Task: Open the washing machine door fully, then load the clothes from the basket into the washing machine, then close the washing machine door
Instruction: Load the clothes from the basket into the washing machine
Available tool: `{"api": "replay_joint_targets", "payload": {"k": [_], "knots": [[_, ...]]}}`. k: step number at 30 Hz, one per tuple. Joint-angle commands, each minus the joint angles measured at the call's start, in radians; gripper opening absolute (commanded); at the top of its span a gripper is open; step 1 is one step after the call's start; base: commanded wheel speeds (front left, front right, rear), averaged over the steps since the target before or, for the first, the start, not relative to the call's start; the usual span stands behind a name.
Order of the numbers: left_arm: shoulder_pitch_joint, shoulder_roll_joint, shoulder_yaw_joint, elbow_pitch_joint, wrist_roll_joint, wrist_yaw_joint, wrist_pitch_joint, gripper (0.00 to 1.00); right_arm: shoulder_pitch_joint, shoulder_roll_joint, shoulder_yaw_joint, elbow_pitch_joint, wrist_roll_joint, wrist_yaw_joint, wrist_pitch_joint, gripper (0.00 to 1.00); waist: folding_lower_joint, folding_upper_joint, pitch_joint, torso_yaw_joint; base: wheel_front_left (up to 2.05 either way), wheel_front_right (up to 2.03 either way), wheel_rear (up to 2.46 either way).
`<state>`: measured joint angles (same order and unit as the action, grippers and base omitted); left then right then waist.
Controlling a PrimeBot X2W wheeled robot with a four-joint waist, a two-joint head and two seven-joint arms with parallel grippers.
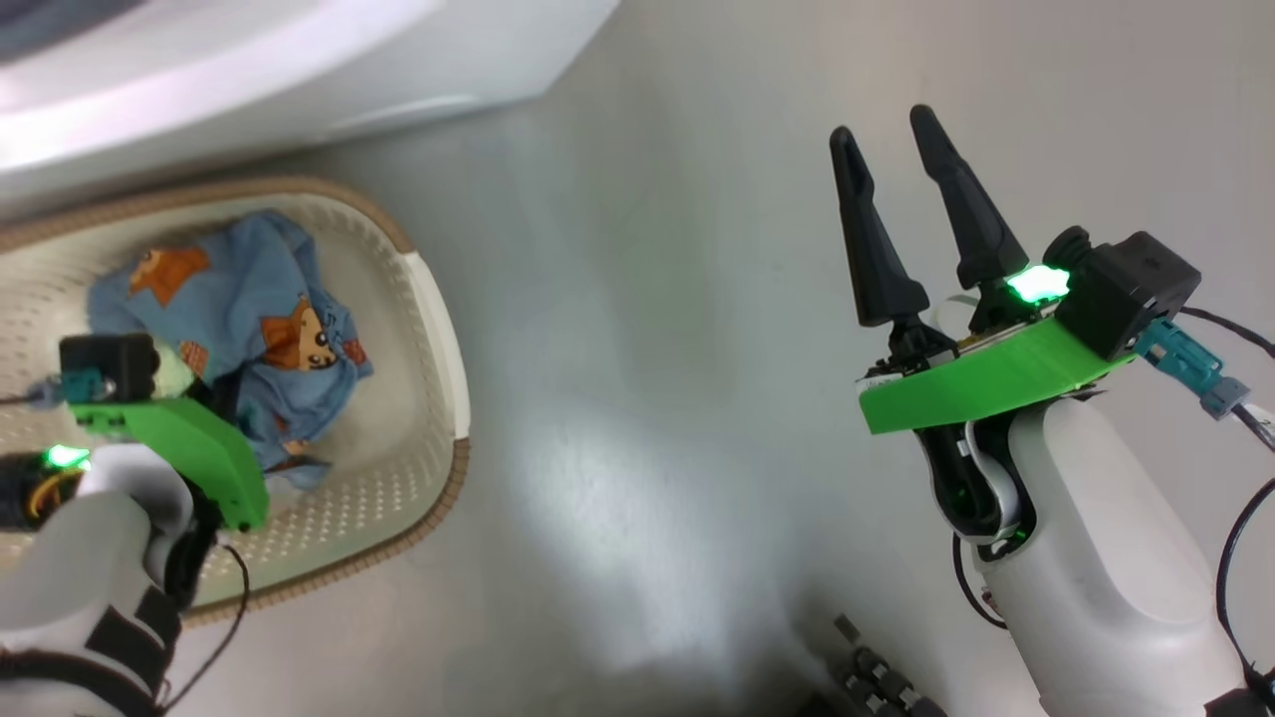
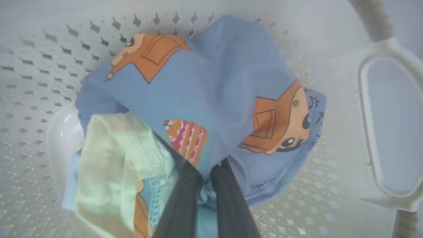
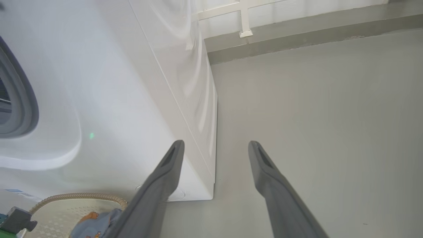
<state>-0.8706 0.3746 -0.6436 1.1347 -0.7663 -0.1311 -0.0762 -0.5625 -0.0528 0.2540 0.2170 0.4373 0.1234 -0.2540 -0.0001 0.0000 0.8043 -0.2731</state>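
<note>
Left tool point(image 2: 208, 173) pinches clothes point(image 2: 214, 82) inside basket point(image 2: 39, 66).

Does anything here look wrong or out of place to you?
Nothing stands out. The clothes lie crumpled inside the basket, which sits upright on the floor beside the washing machine; no cloth lies outside it. The left gripper pinches the clothes, and the right gripper hangs open above the floor.
</note>
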Motion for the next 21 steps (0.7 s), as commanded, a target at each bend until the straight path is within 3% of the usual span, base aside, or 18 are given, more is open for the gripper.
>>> {"api": "replay_joint_targets", "payload": {"k": [1, 9, 21], "knots": [[0.049, 0.031, 0.008, -0.029, -0.021, 0.000, -0.032, 0.00, 0.056, 0.003, 0.009, -0.008, -0.009, 0.007, -0.008, 1.00, 0.0001, 0.0000, -0.103, 0.031, 0.00, 0.00, 0.00], [0.110, 0.030, -0.032, -0.103, -0.082, 0.000, -0.105, 0.00, 0.092, 0.003, -0.010, 0.024, -0.023, 0.007, -0.008, 1.00, 0.0001, 0.0000, -0.214, 0.066, 0.00, 0.00, 0.00], [0.225, 0.013, -0.045, -0.197, -0.158, 0.000, -0.179, 0.00, 0.180, 0.002, -0.043, 0.077, -0.056, 0.007, -0.008, 1.00, 0.0001, 0.0000, -0.474, 0.114, 0.00, 0.00, 0.00]]}}
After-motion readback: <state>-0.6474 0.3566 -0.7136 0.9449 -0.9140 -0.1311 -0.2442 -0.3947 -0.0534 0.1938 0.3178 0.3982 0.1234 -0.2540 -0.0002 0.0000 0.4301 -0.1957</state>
